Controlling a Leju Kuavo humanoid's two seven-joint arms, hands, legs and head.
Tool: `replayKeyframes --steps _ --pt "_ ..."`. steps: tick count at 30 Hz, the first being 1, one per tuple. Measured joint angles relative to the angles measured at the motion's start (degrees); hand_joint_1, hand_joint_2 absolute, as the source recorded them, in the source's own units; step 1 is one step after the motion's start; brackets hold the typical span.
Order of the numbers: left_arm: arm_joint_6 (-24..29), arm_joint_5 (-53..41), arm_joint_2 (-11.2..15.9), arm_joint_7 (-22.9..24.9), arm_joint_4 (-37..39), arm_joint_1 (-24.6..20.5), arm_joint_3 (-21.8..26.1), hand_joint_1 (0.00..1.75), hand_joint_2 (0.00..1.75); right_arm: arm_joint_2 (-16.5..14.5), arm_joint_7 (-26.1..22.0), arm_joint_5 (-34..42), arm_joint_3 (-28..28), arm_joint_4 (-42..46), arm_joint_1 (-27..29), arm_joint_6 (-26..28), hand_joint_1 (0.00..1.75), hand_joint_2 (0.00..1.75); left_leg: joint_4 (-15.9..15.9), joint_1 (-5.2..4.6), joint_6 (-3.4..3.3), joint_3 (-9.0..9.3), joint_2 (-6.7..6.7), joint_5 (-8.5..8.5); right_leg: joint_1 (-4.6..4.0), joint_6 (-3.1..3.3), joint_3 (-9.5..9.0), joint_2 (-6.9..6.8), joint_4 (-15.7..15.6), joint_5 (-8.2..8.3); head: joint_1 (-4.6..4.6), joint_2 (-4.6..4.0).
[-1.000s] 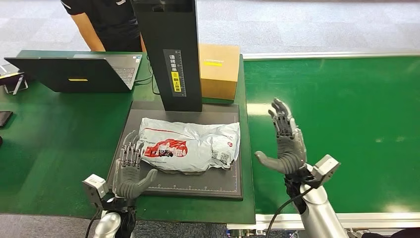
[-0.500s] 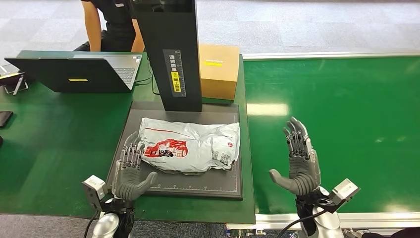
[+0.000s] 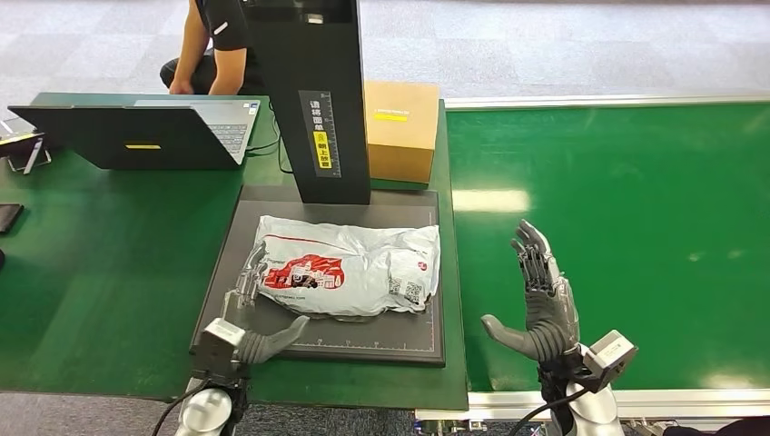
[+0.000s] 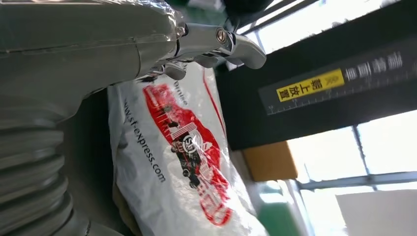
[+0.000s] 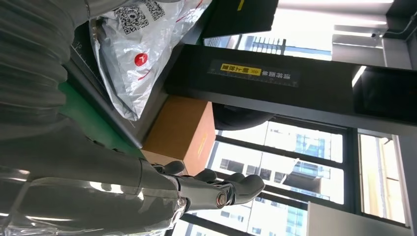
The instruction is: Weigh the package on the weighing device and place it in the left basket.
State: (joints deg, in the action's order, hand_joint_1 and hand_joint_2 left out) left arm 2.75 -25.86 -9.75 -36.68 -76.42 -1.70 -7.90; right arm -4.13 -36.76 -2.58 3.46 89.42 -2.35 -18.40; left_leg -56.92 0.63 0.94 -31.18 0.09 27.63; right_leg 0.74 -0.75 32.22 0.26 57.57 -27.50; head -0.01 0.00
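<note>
A white plastic package with a red print lies flat on the dark weighing plate in front of the black column. My left hand is at the package's left end, fingers stretched along its edge and thumb out on the plate; it holds nothing. In the left wrist view the package lies just beyond the left hand. My right hand is raised over the green belt to the right of the plate, palm toward the package, fingers spread. The right wrist view shows the package a little way off.
A cardboard box stands behind the plate beside the column. An open laptop sits at the back left, with a person crouched behind it. The green conveyor belt stretches to the right.
My left hand has turned and slid in against the package's left end. My right hand dropped back from the plate's side and then moved slightly back toward it. The person behind the laptop shifted.
</note>
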Motion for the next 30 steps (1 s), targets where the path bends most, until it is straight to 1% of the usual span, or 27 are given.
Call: replayKeyframes --steps 4,7,10,12,14,17,20,26,30 --pt "9.5 -13.6 0.1 1.8 -1.1 -1.6 -2.6 0.00 1.75 -0.4 0.1 -2.2 0.0 0.0 0.0 0.9 0.00 1.75 0.0 0.00 0.00 0.01 0.00 0.00 0.00 0.00 -0.02 0.00 0.0 0.00 0.02 0.00" --pt "14.8 -19.2 0.2 2.9 -1.4 -2.7 -3.9 0.00 1.75 -0.6 0.1 -4.5 0.0 0.0 0.1 2.7 0.00 1.75 0.0 0.00 0.00 0.01 0.00 0.00 0.00 0.00 -0.01 0.00 0.0 0.00 0.01 0.00" --pt "18.5 -23.5 0.3 4.5 -1.4 -3.6 -4.6 0.00 1.75 -0.7 0.0 -5.8 0.0 0.0 0.4 3.6 0.00 1.75 0.0 0.00 0.00 0.01 0.00 0.00 0.00 0.00 0.00 0.00 0.0 0.00 0.00 0.00" --pt "20.4 -27.4 0.4 6.7 -1.1 -4.4 -5.2 0.00 1.75 -0.8 0.1 -6.1 0.0 0.0 0.6 3.8 0.00 1.75 0.0 0.00 0.00 0.01 0.00 0.00 0.00 0.00 0.00 0.00 0.0 0.00 0.00 0.00" --pt "21.2 -31.6 0.4 10.0 -0.4 -5.4 -5.9 0.00 1.75 -0.8 0.1 -6.1 0.0 0.0 0.7 3.9 0.00 1.75 0.0 0.00 0.00 0.01 0.00 0.00 0.00 0.00 0.00 0.00 0.0 0.00 0.01 0.00" --pt "19.8 -36.5 0.5 15.5 1.6 -6.5 -6.8 0.00 1.75 -0.9 0.1 -6.1 0.1 0.0 1.0 3.9 0.00 1.75 0.0 0.00 0.00 0.01 0.01 0.00 0.00 0.00 0.00 0.01 0.0 0.00 0.01 0.00" --pt "15.1 -38.6 0.7 19.1 3.8 -7.4 -7.4 0.00 1.75 -1.0 0.0 -6.7 0.2 0.0 1.1 3.8 0.00 1.75 0.0 0.00 0.00 0.01 0.01 0.00 0.00 0.00 0.00 0.01 0.0 0.00 0.01 0.00" --pt "6.5 -39.7 0.7 23.2 7.7 -8.3 -8.2 0.00 1.75 -1.5 -0.1 -8.3 0.3 -0.6 1.2 4.1 0.00 1.75 0.0 0.00 0.00 0.01 0.01 0.00 0.00 0.00 -0.01 0.01 0.0 0.00 0.01 0.00" --pt "3.7 -37.7 0.7 24.6 9.3 -8.9 -8.0 0.00 1.75 -1.9 -0.1 -8.7 0.3 -0.8 1.5 4.4 0.00 1.75 0.0 0.00 0.00 0.02 0.00 0.00 0.00 0.00 -0.03 -0.01 0.0 0.00 -0.01 0.00"
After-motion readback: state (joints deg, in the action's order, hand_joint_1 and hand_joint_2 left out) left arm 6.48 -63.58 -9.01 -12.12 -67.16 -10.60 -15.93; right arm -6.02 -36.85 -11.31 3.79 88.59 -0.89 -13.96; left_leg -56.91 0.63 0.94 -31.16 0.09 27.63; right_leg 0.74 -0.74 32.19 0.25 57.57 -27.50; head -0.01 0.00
